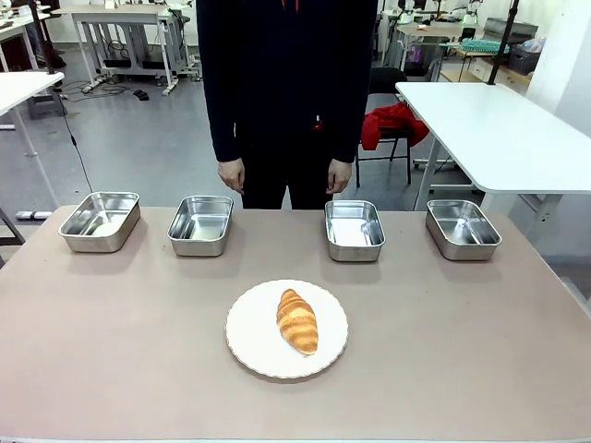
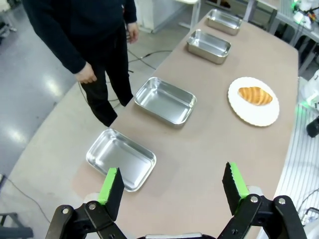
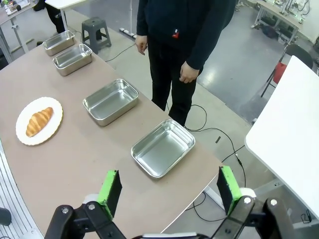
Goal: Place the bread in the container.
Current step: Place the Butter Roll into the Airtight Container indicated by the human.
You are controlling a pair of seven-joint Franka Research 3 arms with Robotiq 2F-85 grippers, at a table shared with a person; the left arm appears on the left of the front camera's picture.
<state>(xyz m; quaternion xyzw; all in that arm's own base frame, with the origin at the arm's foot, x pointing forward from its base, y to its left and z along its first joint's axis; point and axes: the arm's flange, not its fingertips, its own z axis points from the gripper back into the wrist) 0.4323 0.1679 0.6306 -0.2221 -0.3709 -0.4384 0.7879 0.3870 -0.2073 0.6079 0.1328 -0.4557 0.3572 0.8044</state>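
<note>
Bread (image 1: 297, 320) on plate (image 1: 247, 340), well apart from left end effector (image 2: 172, 172).

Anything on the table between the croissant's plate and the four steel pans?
No. In the front view, only bare table separates the plate from the pans.

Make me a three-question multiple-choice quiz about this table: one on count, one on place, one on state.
1. How many steel pans? A three; B four; C five.
2. The croissant lies: A on the plate; B in a pan; C in a hand.
3. The left gripper is: A shut; B gripping the croissant; C open.
Answers: 1 B, four stand in a row. 2 A, it rests on the white plate. 3 C, its jaws stand wide apart, nothing between.
</note>
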